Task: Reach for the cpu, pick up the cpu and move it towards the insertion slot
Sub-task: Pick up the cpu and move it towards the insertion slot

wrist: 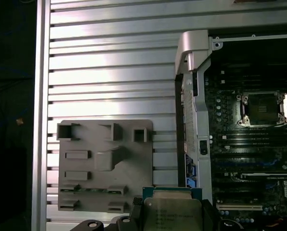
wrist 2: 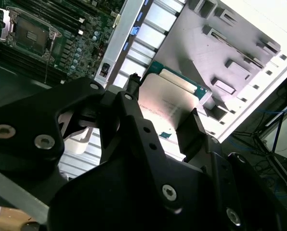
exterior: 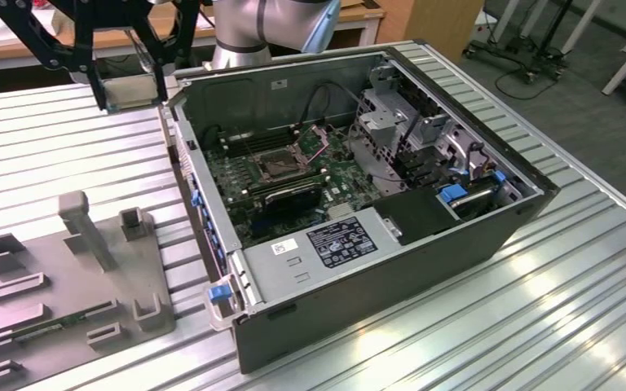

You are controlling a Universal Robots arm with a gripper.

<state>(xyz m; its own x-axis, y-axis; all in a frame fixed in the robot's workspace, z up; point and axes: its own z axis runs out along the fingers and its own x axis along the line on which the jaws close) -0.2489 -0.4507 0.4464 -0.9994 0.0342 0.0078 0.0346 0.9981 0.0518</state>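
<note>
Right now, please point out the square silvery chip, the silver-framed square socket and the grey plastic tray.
Square silvery chip (wrist 2: 165, 108), second wrist view, on its metal top.
Silver-framed square socket (wrist: 261, 109), first wrist view, on its dark centre.
Grey plastic tray (exterior: 58, 303), exterior view, on its bare base.

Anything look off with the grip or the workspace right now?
Nothing stands out. The cpu sits flat between the gripper fingers, the grey tray lies flat on the table, and the insertion slot is open and unobstructed.

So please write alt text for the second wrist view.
The black gripper holds the cpu by its edges, above a grey plastic tray on a ribbed metal table. Beyond, an open computer case shows the insertion slot.
</note>
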